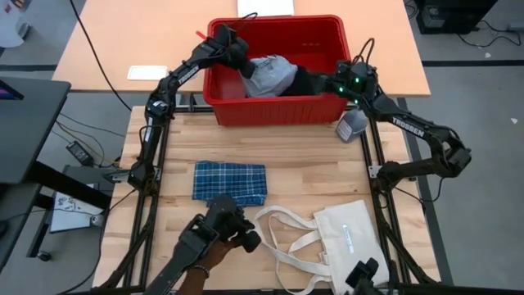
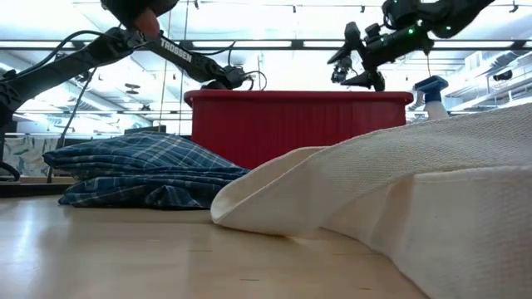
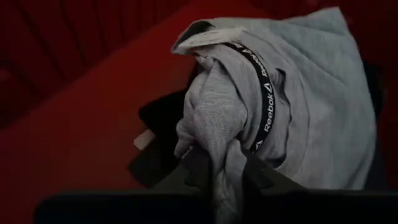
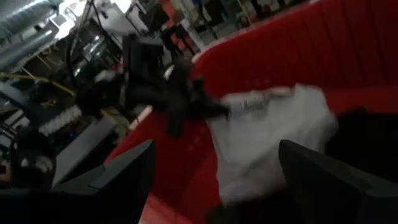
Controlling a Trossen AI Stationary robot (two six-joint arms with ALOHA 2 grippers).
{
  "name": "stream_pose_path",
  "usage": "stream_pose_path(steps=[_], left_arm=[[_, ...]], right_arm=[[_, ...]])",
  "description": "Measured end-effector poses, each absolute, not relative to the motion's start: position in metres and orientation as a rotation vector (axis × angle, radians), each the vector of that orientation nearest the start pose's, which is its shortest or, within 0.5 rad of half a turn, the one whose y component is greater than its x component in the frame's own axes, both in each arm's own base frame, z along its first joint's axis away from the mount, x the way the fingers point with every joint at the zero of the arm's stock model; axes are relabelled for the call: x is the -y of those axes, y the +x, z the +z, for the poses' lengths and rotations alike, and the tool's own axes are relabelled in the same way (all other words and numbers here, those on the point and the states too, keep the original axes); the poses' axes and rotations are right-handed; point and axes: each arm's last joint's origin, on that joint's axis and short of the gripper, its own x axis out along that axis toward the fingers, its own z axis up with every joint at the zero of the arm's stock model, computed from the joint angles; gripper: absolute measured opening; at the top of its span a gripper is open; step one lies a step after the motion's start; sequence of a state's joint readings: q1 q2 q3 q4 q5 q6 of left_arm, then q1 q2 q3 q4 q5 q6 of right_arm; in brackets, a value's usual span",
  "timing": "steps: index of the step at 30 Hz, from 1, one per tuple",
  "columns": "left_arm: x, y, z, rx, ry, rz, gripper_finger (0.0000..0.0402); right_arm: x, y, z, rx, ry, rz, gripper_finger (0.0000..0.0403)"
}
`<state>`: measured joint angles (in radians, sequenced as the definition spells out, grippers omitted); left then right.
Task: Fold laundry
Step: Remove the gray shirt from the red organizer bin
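Observation:
A red bin (image 1: 274,111) at the table's far edge holds a light blue-grey garment (image 1: 272,75) with a dark neck band, and a black piece (image 1: 301,80) beside it. My left gripper (image 1: 238,59) reaches into the bin from its left side and is shut on the blue-grey garment (image 3: 298,93). My right gripper (image 1: 334,82) hovers open at the bin's right rim with nothing between its fingers (image 4: 124,177). A folded blue-white plaid piece (image 1: 230,182) lies flat on the table's middle. My left gripper pinches a bunched fold of the blue-grey garment (image 3: 219,149), beside its neck band, between its two fingers (image 3: 264,177). The fingers slant down into the bin from the table's left. The held part is raised; the rest hangs and lies in the bin.
A cream tote bag (image 1: 332,239) with long handles lies at the near right. A spray bottle (image 1: 352,124) stands just right of the bin. A person's hand (image 1: 214,252) with a dark object reaches over the near edge, close to the plaid piece.

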<state>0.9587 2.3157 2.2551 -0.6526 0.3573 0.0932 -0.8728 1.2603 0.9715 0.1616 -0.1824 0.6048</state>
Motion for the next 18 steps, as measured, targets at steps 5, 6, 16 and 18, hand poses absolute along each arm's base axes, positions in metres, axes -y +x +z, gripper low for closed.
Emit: stream_pose_path(steps=[5,6,16,18], left_arm=[[-0.41,0.315,0.278,-0.656,-0.302,0.542,0.007],[-0.409,0.316,0.277,-0.675,-0.282,0.566,0.0075],[-0.404,0.318,0.275,-0.768,-0.226,0.675,0.0236],[-0.4,0.317,0.281,-0.774,-0.229,0.672,0.0277]], right_arm=[[0.243,0.208,0.348,0.022,0.534,-0.703,0.0346],[0.252,0.214,0.348,-0.022,0.519,-0.712,0.0346],[0.336,0.244,0.325,-0.381,0.544,-0.751,0.036],[0.347,0.246,0.321,-0.411,0.603,-0.739,0.0375]])
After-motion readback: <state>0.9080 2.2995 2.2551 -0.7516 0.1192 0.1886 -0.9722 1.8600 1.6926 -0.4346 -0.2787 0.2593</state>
